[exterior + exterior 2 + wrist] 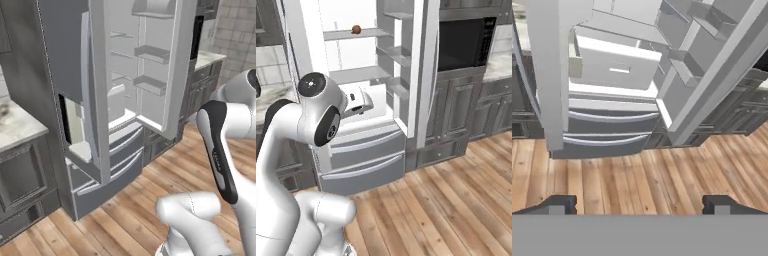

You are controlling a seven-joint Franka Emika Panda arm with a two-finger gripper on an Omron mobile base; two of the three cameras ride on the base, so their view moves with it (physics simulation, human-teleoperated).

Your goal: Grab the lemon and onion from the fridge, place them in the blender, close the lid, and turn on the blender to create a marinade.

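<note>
The fridge [150, 100] stands open, its white doors swung wide and grey shelves showing inside. A small orange-brown onion [356, 29] rests on an upper shelf. My gripper [359, 103] hovers in front of the fridge at the height of the lower shelf, well below the onion. In the hand view the gripper [639, 206] is open, its dark fingertips [558, 204] far apart with nothing between them, looking at the fridge's [617, 70] white drawers and lower freezer drawers. The lemon, the blender and the lid are out of view.
The fridge's right door [421, 65] with its shelves juts out beside my hand. Dark cabinets and a black built-in oven [463, 42] stand to the right. A marble counter [15, 125] lies left of the fridge. Wooden floor [642, 175] stretches in front.
</note>
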